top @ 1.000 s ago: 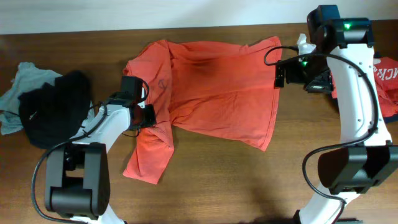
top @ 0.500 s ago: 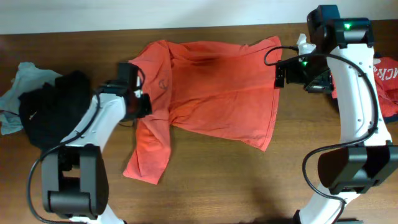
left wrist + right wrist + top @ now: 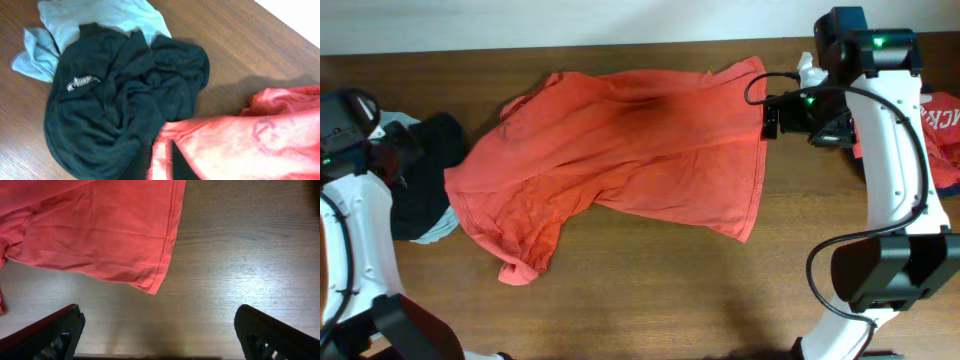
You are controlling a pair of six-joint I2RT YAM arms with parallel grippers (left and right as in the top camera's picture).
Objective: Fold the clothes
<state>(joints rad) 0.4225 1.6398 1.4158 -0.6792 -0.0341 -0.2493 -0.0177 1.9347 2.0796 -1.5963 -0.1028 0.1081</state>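
The orange-red T-shirt (image 3: pixel 640 150) lies spread across the middle of the table, its left part drawn out and bunched toward the left. My left gripper (image 3: pixel 432 176) is at the far left, over a black garment (image 3: pixel 120 100). It is starting to open and holds nothing. My right gripper (image 3: pixel 162 340) hangs open above bare wood just right of the shirt's hem (image 3: pixel 167 240), with nothing between its fingers.
A pale grey-blue garment (image 3: pixel 100 20) lies partly under the black one with a Nike logo. A red garment with white lettering (image 3: pixel 942 125) sits at the right edge, behind the right arm. A small white part of my right gripper shows at the back right.
My left arm has swung far to the left, dragging the T-shirt's left side with it toward the black garment. The shirt now lies stretched leftward. My right arm has stayed put.
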